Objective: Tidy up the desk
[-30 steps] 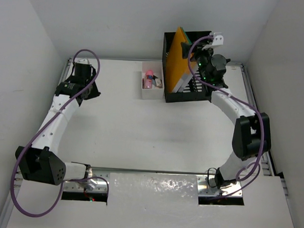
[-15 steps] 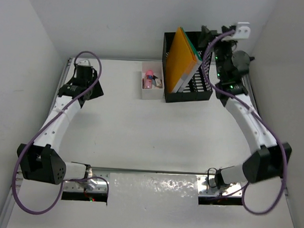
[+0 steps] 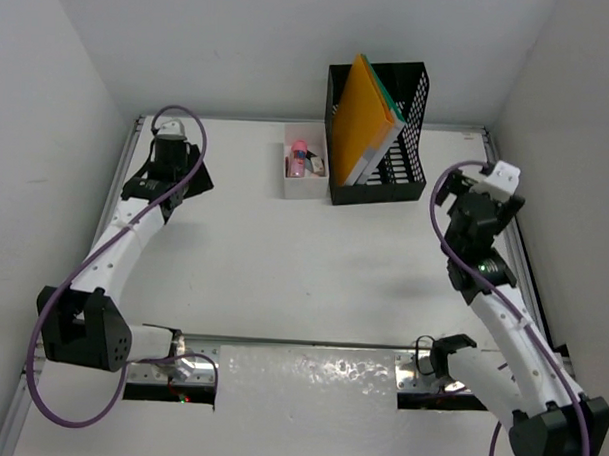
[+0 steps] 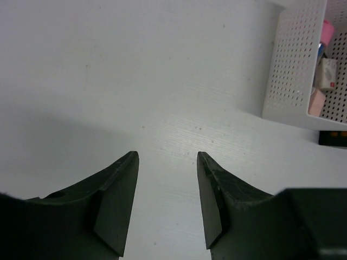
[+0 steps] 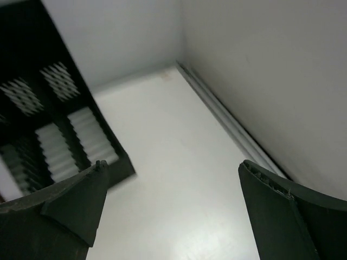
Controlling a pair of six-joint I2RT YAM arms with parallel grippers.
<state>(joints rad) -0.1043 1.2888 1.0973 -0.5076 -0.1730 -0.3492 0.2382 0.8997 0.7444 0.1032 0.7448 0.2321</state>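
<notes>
The counter [image 3: 283, 267] is a flat white rectangle filling the middle of the overhead view, closed in by white walls, with thin metal rails [image 3: 508, 210] along its left, far and right edges. Its surface is matte and plain; the left wrist view shows a few tiny dark specks on it.

At about 12 o'clock on it sits a small white perforated tray [image 3: 304, 184] holding pink [image 3: 299, 151] and pale bits. Just beside it, toward 1 o'clock, stands a black mesh file holder [image 3: 411, 102] with an orange folder [image 3: 364, 105] leaning inside.

The left claw [image 4: 167, 160] hangs at 10 o'clock, its jaws parted moderately with nothing between them. The right claw [image 5: 172, 165] is at 3 o'clock near the right rail, spread wide and empty, with the file holder's corner to its left.
</notes>
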